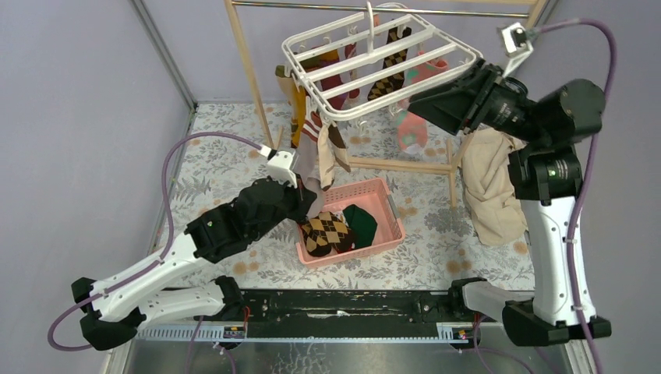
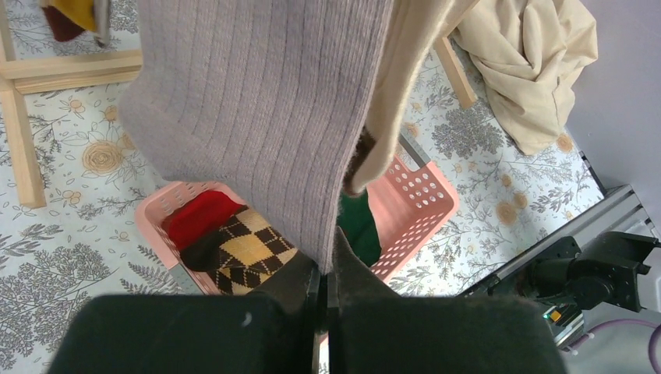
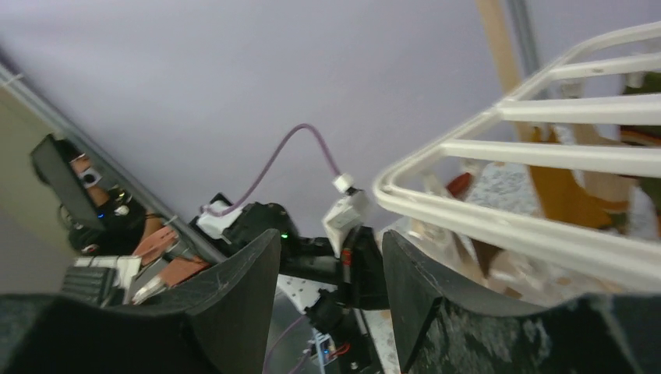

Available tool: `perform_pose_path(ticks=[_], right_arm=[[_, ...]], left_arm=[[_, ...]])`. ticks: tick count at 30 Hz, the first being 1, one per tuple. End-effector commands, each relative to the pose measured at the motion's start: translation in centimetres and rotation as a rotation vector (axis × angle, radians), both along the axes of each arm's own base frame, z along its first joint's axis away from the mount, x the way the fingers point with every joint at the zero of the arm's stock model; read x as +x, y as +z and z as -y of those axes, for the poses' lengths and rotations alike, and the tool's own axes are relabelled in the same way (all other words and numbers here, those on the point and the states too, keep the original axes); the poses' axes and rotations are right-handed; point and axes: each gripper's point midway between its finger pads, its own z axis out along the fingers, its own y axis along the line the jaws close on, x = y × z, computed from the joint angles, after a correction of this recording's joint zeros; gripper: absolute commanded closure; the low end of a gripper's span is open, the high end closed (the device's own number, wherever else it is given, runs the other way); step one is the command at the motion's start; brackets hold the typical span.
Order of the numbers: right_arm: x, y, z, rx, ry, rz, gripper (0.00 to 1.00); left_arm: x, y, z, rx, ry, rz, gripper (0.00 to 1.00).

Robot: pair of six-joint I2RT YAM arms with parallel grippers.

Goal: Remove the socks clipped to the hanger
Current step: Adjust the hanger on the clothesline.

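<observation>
While the left gripper [image 1: 309, 196] pinches the lower end of a grey ribbed sock [image 1: 312, 167] hanging from the near corner of the tilted hanger [image 1: 382, 66], you look to be midway through pulling one sock off its clip. That is how the overhead view reads. The pink basket [image 1: 394, 226] sits just below it, the other socks [image 1: 386, 74] dangle under the rack, and the right gripper [image 1: 421, 105] is up at the hanger's right edge.

From the left wrist, you can see the jaws closed flat on the grey sock's tip, directly above the basket, which holds an argyle sock [image 2: 249, 249], a red sock [image 2: 199, 218] and a green sock [image 2: 358, 226].

From the right wrist, the jaws stand apart with nothing between them, and the hanger's white rim runs just beside one finger.

Next you probably need a steady downward pull with the left. Close the right on the rim to brace the rack so it cannot swing.
</observation>
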Motion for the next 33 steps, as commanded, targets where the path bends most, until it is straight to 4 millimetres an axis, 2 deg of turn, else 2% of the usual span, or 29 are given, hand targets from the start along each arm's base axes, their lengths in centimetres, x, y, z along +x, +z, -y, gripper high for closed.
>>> perform_pose_path(ticks=[1, 4, 9, 12, 16, 19, 21, 24, 28, 33], right_arm=[[-1.1, 0.7, -3.5, -0.066, 0.066, 0.044, 0.43], [-0.8, 0.0, -6.2, -0.103, 0.105, 0.039, 0.44], [-0.5, -2.3, -10.4, -0.209, 0.127, 0.024, 0.45], [-0.5, -3.1, -12.7, -0.282, 0.098, 0.041, 0.45], [-1.5, -3.9, -16.0, -0.378, 0.074, 0.085, 0.46], [-1.0, -4.6, -17.9, -0.438, 0.015, 0.114, 0.46], [-0.3, -4.9, -18.4, -0.466, -0.036, 0.124, 0.46], [1.6, -6.0, -18.1, -0.511, -0.140, 0.110, 0.46], [3.8, -6.9, -16.6, -0.574, -0.277, 0.100, 0.46], [5.2, -6.2, -14.7, -0.588, -0.401, 0.113, 0.45]], left_arm=[[1.1, 2.2, 1.0, -0.053, 0.011, 0.059, 1.00], [1.4, 1.9, 1.3, -0.047, 0.014, 0.057, 1.00], [2.1, 1.2, 1.8, -0.036, 0.013, 0.046, 1.00], [2.5, 0.7, 1.9, -0.027, 0.016, 0.038, 1.00], [2.9, 0.2, 1.9, -0.022, 0.020, 0.033, 1.00], [3.1, -0.4, 1.7, -0.014, 0.025, 0.024, 1.00], [3.3, -0.6, 1.6, -0.013, 0.027, 0.021, 1.00], [3.4, -0.7, 1.4, -0.018, 0.030, 0.020, 1.00], [3.6, -0.7, 1.2, -0.018, 0.030, 0.020, 1.00], [3.7, -0.8, 1.2, -0.020, 0.029, 0.019, 1.00]])
